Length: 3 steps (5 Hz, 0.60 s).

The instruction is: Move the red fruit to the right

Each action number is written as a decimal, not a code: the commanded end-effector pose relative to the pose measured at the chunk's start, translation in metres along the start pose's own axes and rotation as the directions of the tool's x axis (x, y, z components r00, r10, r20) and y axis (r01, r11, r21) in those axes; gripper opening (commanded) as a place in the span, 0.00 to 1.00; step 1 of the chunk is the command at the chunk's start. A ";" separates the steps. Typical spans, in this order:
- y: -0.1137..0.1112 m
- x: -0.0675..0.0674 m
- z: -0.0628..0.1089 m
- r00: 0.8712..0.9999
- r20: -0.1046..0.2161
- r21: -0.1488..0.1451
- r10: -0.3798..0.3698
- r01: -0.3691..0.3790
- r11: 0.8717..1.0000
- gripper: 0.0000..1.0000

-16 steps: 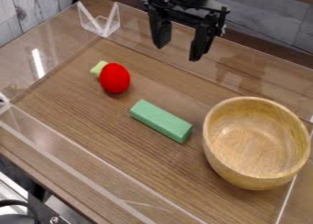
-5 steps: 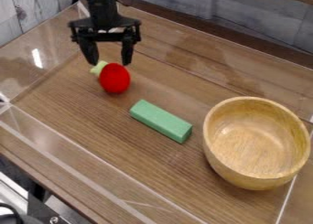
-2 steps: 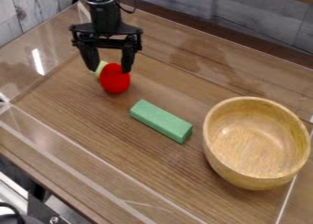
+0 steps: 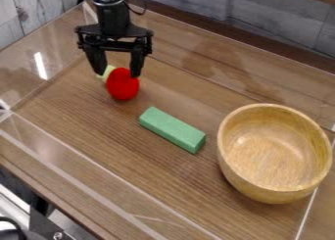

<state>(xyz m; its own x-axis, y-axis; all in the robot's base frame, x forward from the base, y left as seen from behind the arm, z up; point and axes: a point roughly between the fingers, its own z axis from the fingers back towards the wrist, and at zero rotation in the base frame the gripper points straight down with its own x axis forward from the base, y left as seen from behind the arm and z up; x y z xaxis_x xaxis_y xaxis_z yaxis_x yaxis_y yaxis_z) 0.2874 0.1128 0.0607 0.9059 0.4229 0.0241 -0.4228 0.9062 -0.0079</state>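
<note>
The red fruit [image 4: 121,84] is a small matte red ball with a pale green leafy end [image 4: 106,73] pointing to the back left. It rests on the wooden table at the left. My gripper [image 4: 117,68] hangs directly over it, open. One black finger [image 4: 94,65] stands left of the fruit's top and the other [image 4: 139,65] to its right. The fingertips straddle the upper part of the fruit and nothing is pinched.
A flat green rectangular block [image 4: 173,129] lies diagonally in the middle. A large wooden bowl [image 4: 275,152] sits at the right. Clear acrylic walls [image 4: 39,146] fence the table's left and front edges.
The gripper travelled from the back centre to the left and came down over the red fruit. In the last half second it has held still.
</note>
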 end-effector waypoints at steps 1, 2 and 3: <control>-0.001 -0.001 0.004 0.998 0.037 0.014 0.059 -0.060 0.998 1.00; -0.002 -0.004 0.003 0.992 0.041 0.000 0.122 -0.122 0.993 1.00; 0.000 0.006 0.001 0.996 0.047 -0.026 0.080 -0.079 0.997 1.00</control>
<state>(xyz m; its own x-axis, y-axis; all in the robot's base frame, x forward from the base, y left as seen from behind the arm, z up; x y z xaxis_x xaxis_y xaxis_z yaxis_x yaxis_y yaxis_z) 0.2817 0.1094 0.0464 0.8680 0.4965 0.0087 -0.4961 0.8678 -0.0289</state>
